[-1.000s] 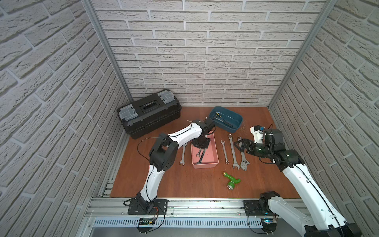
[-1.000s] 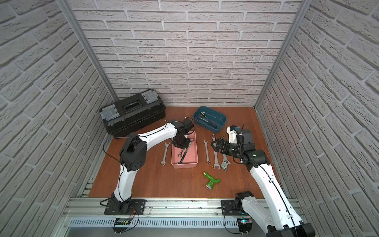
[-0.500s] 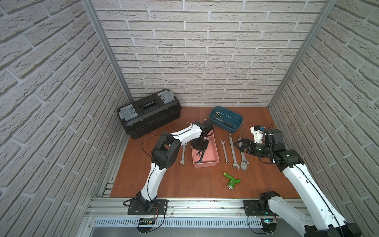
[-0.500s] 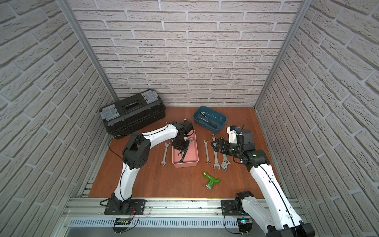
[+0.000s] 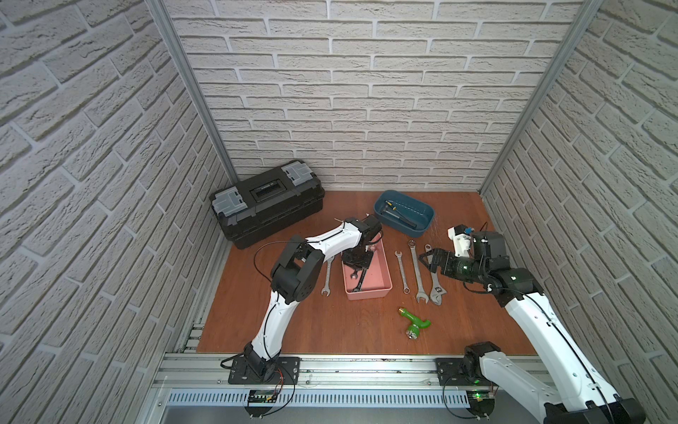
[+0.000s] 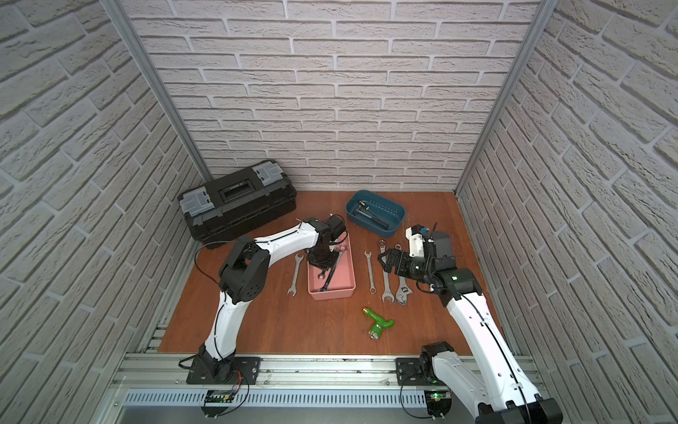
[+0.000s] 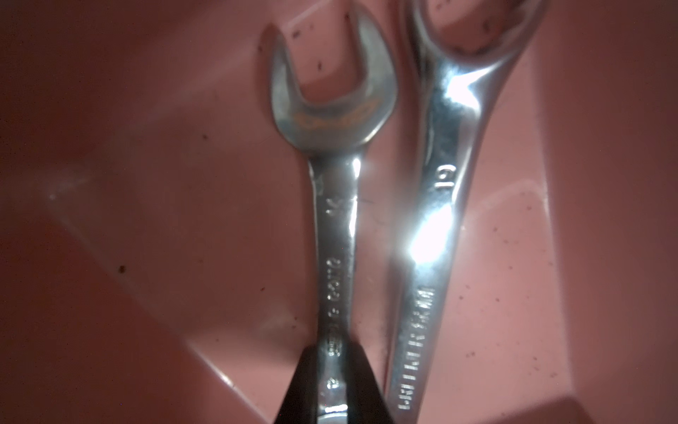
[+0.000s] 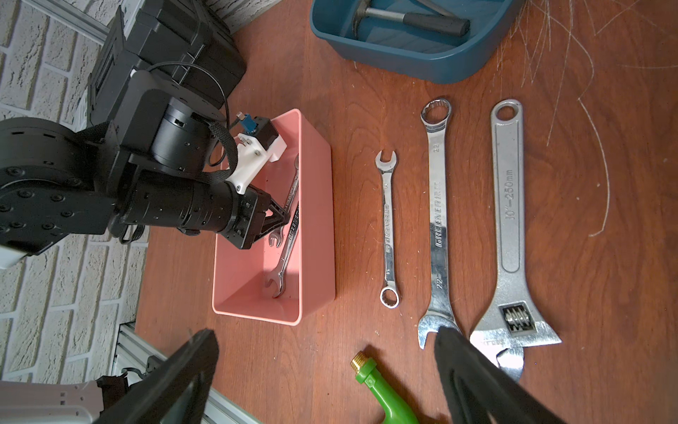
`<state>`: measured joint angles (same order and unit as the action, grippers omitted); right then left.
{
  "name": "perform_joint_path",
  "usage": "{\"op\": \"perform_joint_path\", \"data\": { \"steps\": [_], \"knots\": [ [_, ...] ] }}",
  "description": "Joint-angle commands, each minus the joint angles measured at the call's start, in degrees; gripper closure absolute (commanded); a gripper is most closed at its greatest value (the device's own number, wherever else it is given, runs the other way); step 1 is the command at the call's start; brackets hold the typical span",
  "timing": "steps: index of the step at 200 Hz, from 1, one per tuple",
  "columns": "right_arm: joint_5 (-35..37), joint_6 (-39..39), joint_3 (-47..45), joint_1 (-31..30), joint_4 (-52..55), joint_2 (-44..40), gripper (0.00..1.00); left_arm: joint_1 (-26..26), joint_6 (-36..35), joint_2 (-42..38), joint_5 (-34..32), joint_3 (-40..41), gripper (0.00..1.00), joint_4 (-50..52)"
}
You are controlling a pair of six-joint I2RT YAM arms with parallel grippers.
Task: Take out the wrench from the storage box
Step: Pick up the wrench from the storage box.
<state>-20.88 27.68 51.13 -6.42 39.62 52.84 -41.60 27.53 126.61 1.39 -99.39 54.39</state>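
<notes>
Two wrenches in the box (image 5: 368, 293), Tom, side by side on its floor. Which one has the left hand (image 8: 284, 216) got?

The smaller wrench (image 7: 335, 227), Mia. The fingers (image 7: 301, 385) are pinched to a narrow gap on its shank, back from the open head. It sits low in the box, below the rim.

And the right hand (image 5: 425, 258)?

Spread wide, holding nothing. It hovers over the loose tools (image 8: 438, 220) on the tabletop (image 5: 330, 330), well apart from the box.

So nothing steadies the box. What worries you?

Mostly the bigger wrench (image 7: 433, 235). It lies just beside the held one, and I can't tell if the shanks touch near the fingers. If a finger has lapped its edge, a lift could drag it up and then drop it.

Slip?

Likely enough. It's polished steel with a narrow flat, and the fingers are thin. If the grip is off the balance point, the wrench will swing down and may twist out.

And the walls?

The box is narrow and the wrench is long. A slanted pull could catch the head against a wall. A light plastic box with nothing holding it would then tip or slide.

Safest way out?

Straight up, I'd say, and slowly, until both ends clear the rim.
</notes>
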Motion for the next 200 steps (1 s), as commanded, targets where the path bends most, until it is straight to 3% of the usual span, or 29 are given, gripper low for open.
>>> {"op": "perform_joint_path", "data": {
  "steps": [1, 10, 97, 200],
  "knots": [
    [-0.9, 0.2, -0.4, 0.6, -2.0, -0.2, 0.03, 0.3, -0.1, 7.7, 1.2, 4.8, 0.96, -0.9],
    [-1.0, 0.4, -0.6, 0.5, -2.1, -0.3, 0.03, 0.1, -0.1, 7.5, 0.9, 4.5, 1.00, -0.6],
    [-0.5, 0.6, -0.1, 0.6, -1.9, -1.0, 0.03, -0.1, 0.8, 0.0, -0.7, -1.4, 1.00, 2.4],
    [-0.4, 0.6, 1.0, 0.6, -1.7, -1.5, 0.04, -1.0, 0.9, -10.3, -5.4, -10.8, 1.00, 14.5]
  ]
}}
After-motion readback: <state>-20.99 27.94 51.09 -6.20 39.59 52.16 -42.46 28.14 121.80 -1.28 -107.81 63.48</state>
